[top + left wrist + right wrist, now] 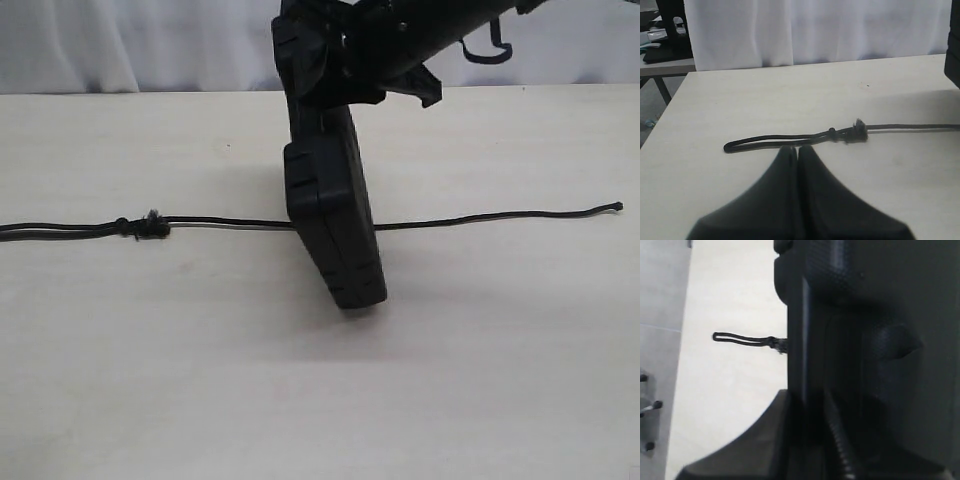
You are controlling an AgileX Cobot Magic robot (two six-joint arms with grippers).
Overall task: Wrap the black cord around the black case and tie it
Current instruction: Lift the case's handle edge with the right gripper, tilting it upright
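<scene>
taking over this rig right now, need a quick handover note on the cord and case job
Left gripper: shut, empty, beside the looped end of the black cord.
Right gripper: shut on the black case, holding it on edge and tilted. I cannot tell whether its lower end touches the table.
The black cord lies stretched across the table, its middle hidden by the case, with its knot on the left-arm side.
Done: case gripped and held up at the cord's line.
Left: all the wrapping and the tie; no turn around the case shows yet.
</scene>
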